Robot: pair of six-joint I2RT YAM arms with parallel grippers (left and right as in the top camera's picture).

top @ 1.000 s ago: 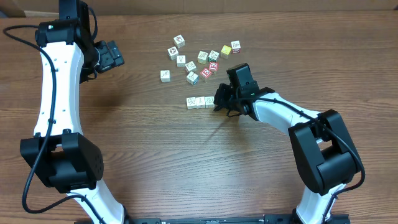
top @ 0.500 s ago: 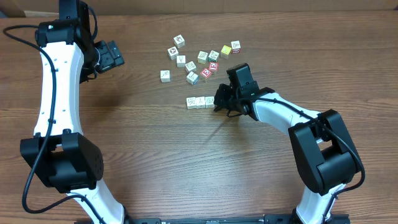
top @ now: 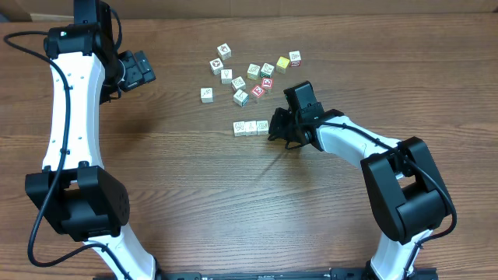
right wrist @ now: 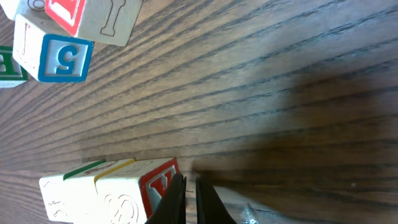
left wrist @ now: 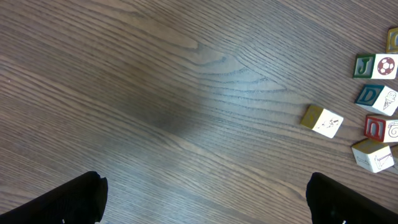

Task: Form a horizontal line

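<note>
The horizontal line (top: 250,127) is a short row of three touching pale cubes on the wooden table, below the scattered cubes. In the right wrist view the row (right wrist: 106,190) sits at the lower left, its end cube showing a red lettered face (right wrist: 157,185). My right gripper (top: 271,127) is shut with nothing between its fingers. Its tips (right wrist: 191,199) rest against that red end face, at the row's right end. My left gripper (top: 142,70) hovers far off at the upper left, open and empty (left wrist: 205,204), over bare wood.
Several loose cubes (top: 249,74) lie scattered just above the row, the nearest pale and red ones (top: 259,90) close to my right arm. The left wrist view catches some of them at its right edge (left wrist: 322,120). A blue "5" cube (right wrist: 59,56) shows top left.
</note>
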